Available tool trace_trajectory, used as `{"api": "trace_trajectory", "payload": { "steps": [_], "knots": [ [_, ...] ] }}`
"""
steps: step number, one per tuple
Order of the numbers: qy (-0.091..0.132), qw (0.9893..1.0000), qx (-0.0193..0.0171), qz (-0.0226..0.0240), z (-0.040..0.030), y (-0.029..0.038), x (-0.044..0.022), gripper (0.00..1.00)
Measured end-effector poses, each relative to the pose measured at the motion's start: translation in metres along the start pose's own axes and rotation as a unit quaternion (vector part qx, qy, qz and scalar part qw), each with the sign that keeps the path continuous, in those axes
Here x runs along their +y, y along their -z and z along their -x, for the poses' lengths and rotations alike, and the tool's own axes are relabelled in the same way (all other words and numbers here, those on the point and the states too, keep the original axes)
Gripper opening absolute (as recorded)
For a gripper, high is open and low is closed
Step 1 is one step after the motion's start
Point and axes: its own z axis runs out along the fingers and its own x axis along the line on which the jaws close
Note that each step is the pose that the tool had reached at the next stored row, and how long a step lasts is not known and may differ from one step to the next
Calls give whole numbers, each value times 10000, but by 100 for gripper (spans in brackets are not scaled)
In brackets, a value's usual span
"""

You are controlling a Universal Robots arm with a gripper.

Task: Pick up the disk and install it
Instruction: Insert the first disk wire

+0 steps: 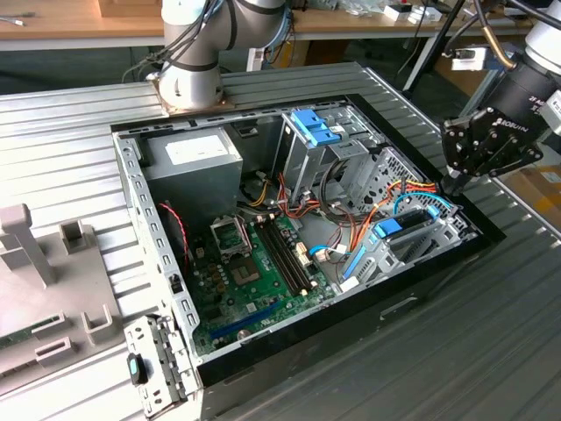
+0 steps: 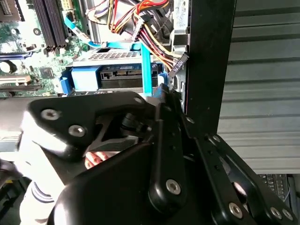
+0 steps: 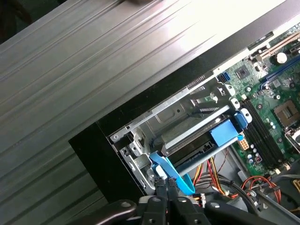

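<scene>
The disk [image 1: 410, 230] lies flat in the lower drive bay at the corner of the open computer case [image 1: 131, 202] on the exterior view's right, with its blue side frame around it. In both wrist views the disk [image 2: 117, 75] [image 3: 199, 149] sits under a metal cage plate, a blue tab on its inner end. My gripper [image 1: 451, 182] hangs over the case's rim just above that bay. Its fingertips [image 3: 161, 187] are pressed together above the blue strip on the bay's outer end, and my gripper [image 2: 164, 91] touches nothing.
A grey power-supply box [image 1: 195, 158] fills the case's far corner. A light-blue bracket [image 1: 314, 132] tops the upright drive cage. Orange, red and yellow cables [image 1: 390, 195] run beside the bay, above the green motherboard [image 1: 254, 272]. A grey fixture [image 1: 44, 272] stands left of the case.
</scene>
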Motion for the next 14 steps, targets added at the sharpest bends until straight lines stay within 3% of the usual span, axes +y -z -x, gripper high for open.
{"api": "trace_trajectory", "payload": {
  "steps": [2, 4, 7, 9, 14],
  "knots": [
    [0, 10000, 0, 0, 0, 0, 0, 17],
    [1, 10000, -1, -1, 0, -7, 0, 36],
    [1, 10000, 0, 0, -9, -103, -5, 36],
    [1, 10000, 5, 7, 16, -112, -44, 36],
    [-35, 10000, 44, 64, 16, -168, -50, 36]
  ]
}}
